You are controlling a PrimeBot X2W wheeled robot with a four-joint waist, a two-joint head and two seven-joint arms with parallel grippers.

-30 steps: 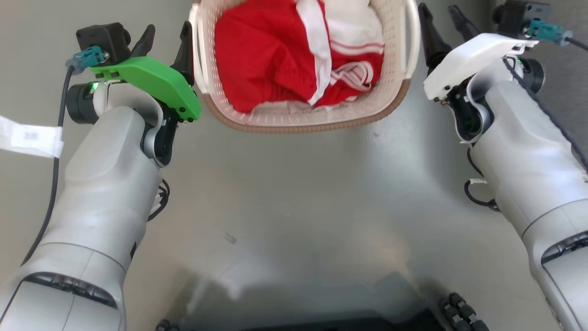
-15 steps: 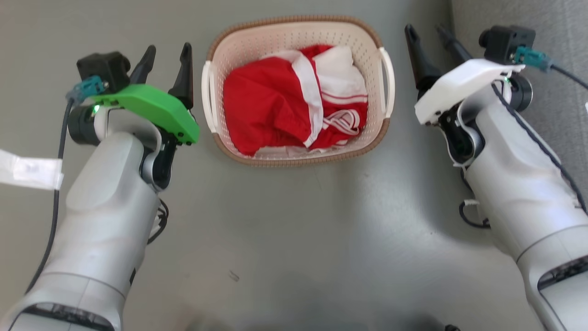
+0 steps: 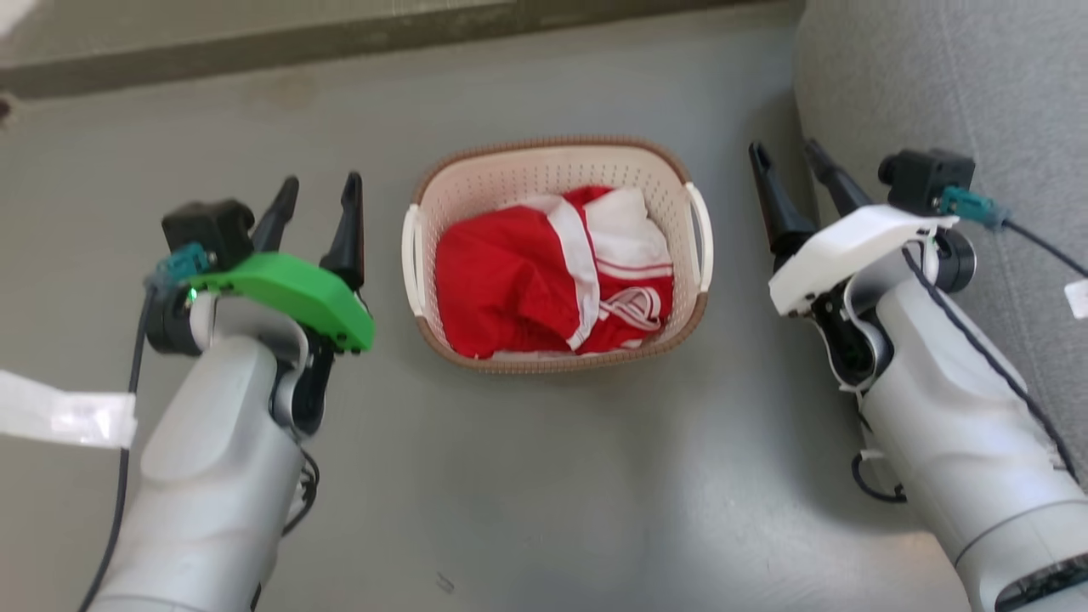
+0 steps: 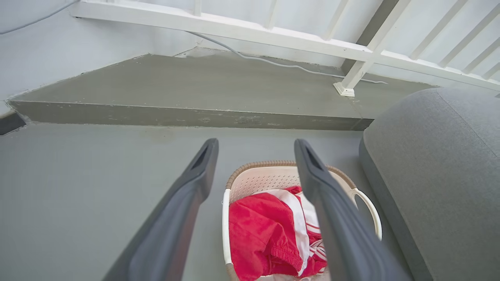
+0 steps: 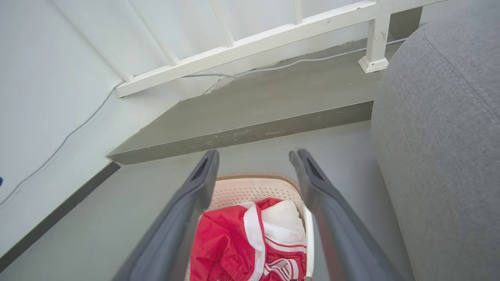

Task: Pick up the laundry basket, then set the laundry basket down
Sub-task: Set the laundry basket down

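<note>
The laundry basket stands on the grey floor, cream-white and perforated, with a brown rim and a white handle on each side. Red and white clothes fill it. My left gripper hangs open to the basket's left, apart from the handle, holding nothing. Open as well, my right gripper is off the basket's right side with empty fingers. The left wrist view looks down on the basket between the open left gripper. In the right wrist view the basket lies below the open right gripper.
A grey sofa rises close on the right, beside my right arm. A low concrete step runs along the back, with a white railing and a cable beyond it. White tape hangs from my left arm's cable.
The head camera has risen, so the basket looks smaller and lower in the picture. Both grippers stay open on either side of it, now farther from the handles.
</note>
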